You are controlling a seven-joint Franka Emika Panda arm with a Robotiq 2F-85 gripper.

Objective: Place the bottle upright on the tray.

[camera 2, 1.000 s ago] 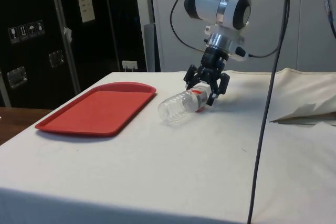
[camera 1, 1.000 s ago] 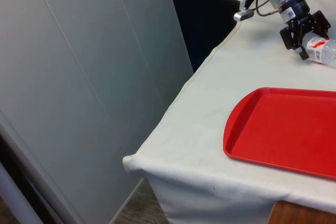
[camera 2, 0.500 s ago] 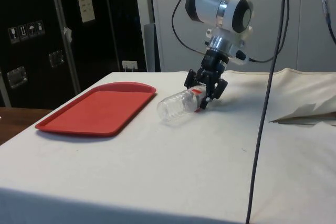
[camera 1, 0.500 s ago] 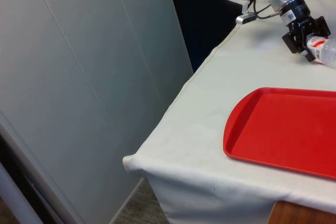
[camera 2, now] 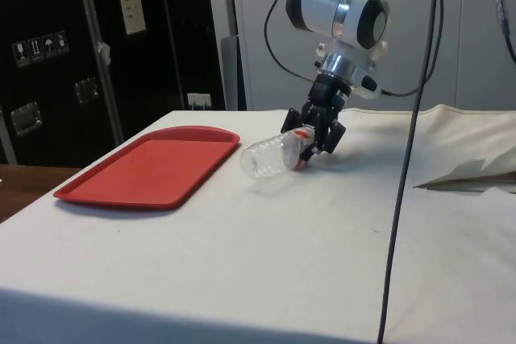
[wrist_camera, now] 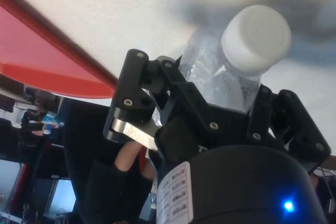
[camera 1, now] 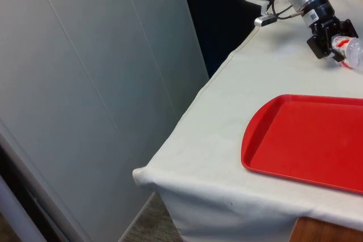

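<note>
Black end effector (camera 2: 310, 136) pinching a clear plastic bottle (camera 2: 272, 155) at its neck end, beside the red-and-white label, with the white cap (wrist_camera: 255, 38) projecting beyond the fingers (wrist_camera: 140, 97) in the wrist view. In the side view the bottle hangs tilted, neck end raised in the grip and base lower, pointing toward the tray (camera 2: 149, 166); whether the base touches the worktop (camera 2: 266, 239) cannot be told. In the front view the end effector (camera 1: 330, 37) and bottle (camera 1: 349, 50) sit near the far right edge, beyond the tray (camera 1: 306, 140), on the white cloth. The bottle appears empty and thin-walled, so it is probably light, easily crushed and smooth; a hold on the stiffer neck just under the cap seems safer than one on the soft body, though a light bottle held at one end may swing or slip when turned upright. The tray is red, shallow-rimmed and bare, lying near the bottle but apart from it; its raised rim is the one thing to clear on the way across. A hanging black cable (camera 2: 407, 159) crosses the side view on the far side from the tray. A person's hand (wrist_camera: 128, 157) shows in the wrist view.
</note>
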